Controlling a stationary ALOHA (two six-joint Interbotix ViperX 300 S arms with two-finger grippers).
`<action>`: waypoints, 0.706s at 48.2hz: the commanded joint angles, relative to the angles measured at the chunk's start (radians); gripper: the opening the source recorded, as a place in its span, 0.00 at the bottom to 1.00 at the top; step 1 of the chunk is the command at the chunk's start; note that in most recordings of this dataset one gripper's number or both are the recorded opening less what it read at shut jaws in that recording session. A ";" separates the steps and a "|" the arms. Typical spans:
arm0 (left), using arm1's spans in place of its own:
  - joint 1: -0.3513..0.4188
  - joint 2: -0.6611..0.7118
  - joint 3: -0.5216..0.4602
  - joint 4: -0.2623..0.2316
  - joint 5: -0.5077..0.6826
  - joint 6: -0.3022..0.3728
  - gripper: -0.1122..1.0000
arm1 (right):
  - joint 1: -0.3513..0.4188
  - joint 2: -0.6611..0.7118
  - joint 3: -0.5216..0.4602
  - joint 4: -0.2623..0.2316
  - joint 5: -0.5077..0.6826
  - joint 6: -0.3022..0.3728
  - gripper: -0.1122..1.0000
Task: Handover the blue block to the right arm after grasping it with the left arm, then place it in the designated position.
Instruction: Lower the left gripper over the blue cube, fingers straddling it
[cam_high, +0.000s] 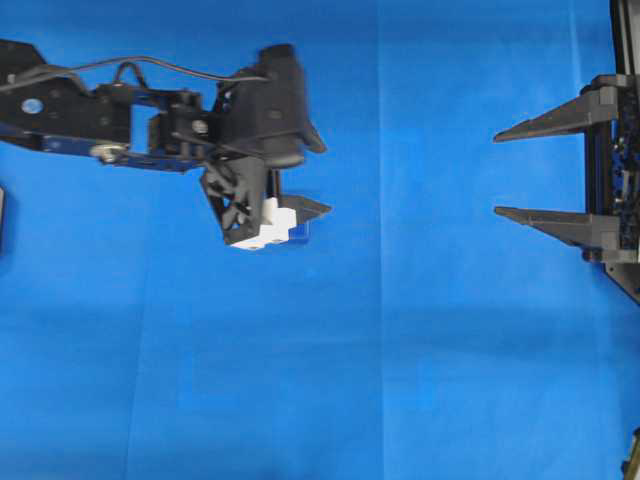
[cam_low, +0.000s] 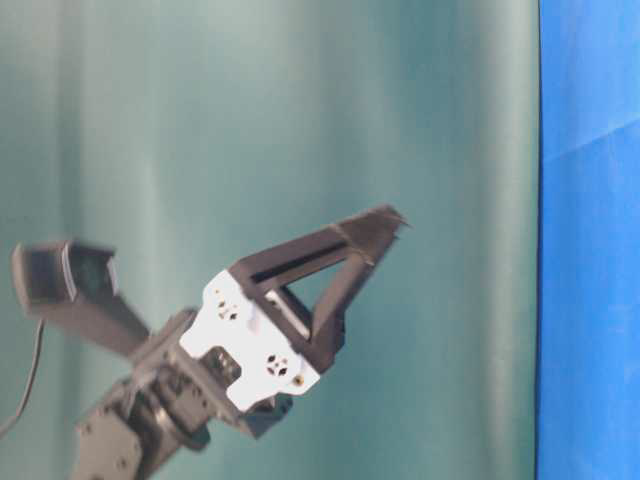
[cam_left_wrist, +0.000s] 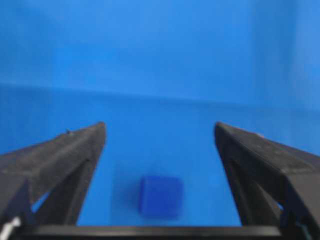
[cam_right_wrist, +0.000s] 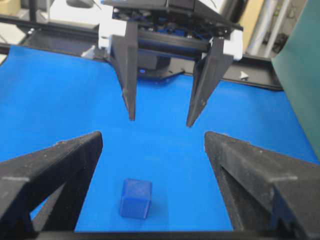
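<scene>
Now left pincer (cam_right_wrist: 160, 120) spread wide, empty, above blue block (cam_left_wrist: 160, 196) lying on blue-clothed bench (cam_high: 420, 380). Right pincer (cam_high: 500, 172) also spread, empty, well apart. I judge block light, rigid, maybe slick; best pinched on opposite flat faces, mid-height.

Surface (cam_high: 420, 380) covered edge to edge by a blue cloth (cam_right_wrist: 60, 90), faint fold creases across it. One thing lies directly on it: the blue block (cam_right_wrist: 135, 198), resting flat, below and between the spread fingers of the left end effector (cam_right_wrist: 160, 122), untouched, well apart from the right end effector (cam_high: 497, 172).
</scene>
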 joint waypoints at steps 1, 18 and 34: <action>-0.009 0.012 -0.083 0.002 0.100 0.006 0.92 | -0.002 0.008 -0.018 0.000 -0.005 -0.002 0.95; -0.018 0.104 -0.253 0.002 0.413 0.017 0.92 | -0.002 0.017 -0.015 -0.002 -0.003 0.000 0.95; -0.018 0.109 -0.261 0.005 0.431 0.011 0.92 | 0.000 0.020 -0.015 0.000 -0.003 0.002 0.95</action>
